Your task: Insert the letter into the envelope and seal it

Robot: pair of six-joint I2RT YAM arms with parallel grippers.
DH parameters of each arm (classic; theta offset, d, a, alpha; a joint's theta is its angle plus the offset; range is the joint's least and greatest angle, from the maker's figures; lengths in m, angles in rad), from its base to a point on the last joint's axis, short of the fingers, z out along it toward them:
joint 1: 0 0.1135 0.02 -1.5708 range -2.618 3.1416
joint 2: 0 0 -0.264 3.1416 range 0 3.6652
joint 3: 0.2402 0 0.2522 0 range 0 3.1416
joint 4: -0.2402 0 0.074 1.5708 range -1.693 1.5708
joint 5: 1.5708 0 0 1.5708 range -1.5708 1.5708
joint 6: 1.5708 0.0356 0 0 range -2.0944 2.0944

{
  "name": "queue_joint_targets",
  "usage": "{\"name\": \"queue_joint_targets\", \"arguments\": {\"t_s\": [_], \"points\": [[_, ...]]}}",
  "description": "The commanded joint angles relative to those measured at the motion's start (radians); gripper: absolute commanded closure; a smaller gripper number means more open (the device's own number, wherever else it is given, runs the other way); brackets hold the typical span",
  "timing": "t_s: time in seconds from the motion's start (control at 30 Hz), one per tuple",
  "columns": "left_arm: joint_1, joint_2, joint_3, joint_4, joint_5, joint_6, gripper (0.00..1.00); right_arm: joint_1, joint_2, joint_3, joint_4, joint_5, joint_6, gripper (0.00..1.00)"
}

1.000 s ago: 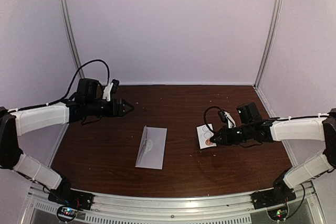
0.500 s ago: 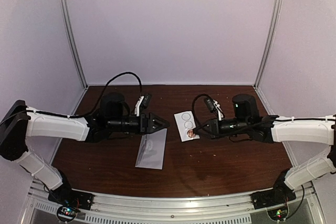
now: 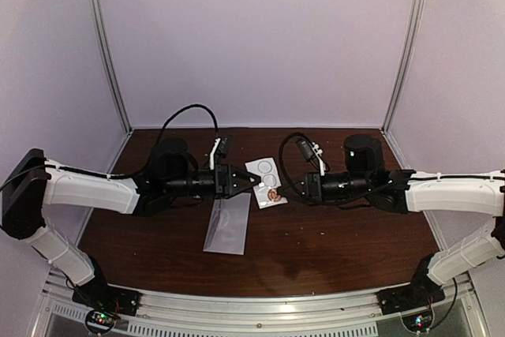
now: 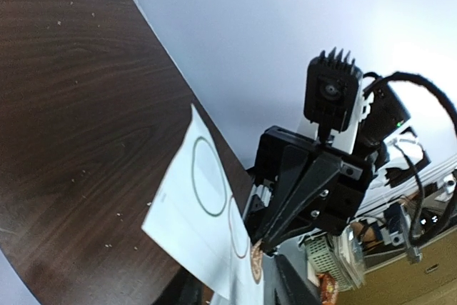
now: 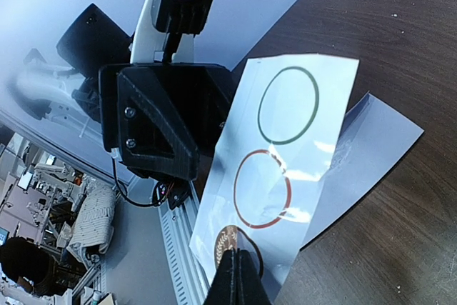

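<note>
Pinches the sticker sheet point(image 3: 264, 173) above the table point(image 3: 339, 234) in closed right jaws, holds left jaws beside its other edge, grip impossible to tell, with the envelope point(image 3: 227, 225) flat just below-near them, long axis near-to-far, nearer the left arm.

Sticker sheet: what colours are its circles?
On the white sheet: a green ring, a red ring and a brown seal; clearest in the right wrist view.

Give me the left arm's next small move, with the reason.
Probably close the left gripper firmly on the sticker strip: the right gripper pinches the strip aloft by its brown-sticker end, and the left gripper sits at the opposite edge, its hold unclear.
</note>
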Motion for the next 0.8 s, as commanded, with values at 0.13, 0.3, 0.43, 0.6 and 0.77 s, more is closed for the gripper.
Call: {"name": "queue_joint_targets", "arguments": {"t_s": [0.13, 0.3, 0.43, 0.6, 0.77], "points": [[-0.002, 0.020, -0.016, 0.110, 0.010, -0.045, 0.98, 0.010, 0.020, 0.022, 0.027, -0.004, -0.016, 1.00], [-0.002, 0.021, -0.021, 0.110, 0.002, -0.045, 1.00, 0.010, 0.020, 0.021, 0.026, -0.003, -0.017, 1.00], [-0.002, 0.015, -0.024, 0.099, -0.018, -0.040, 1.00, 0.010, 0.011, 0.021, 0.027, -0.002, -0.017, 1.00], [-0.002, 0.006, -0.011, 0.038, -0.045, -0.009, 1.00, 0.011, 0.002, 0.019, 0.025, 0.000, -0.016, 1.00], [-0.002, -0.009, -0.004, -0.012, -0.071, 0.013, 1.00, 0.011, 0.002, 0.020, 0.027, -0.002, -0.016, 1.00]]}}
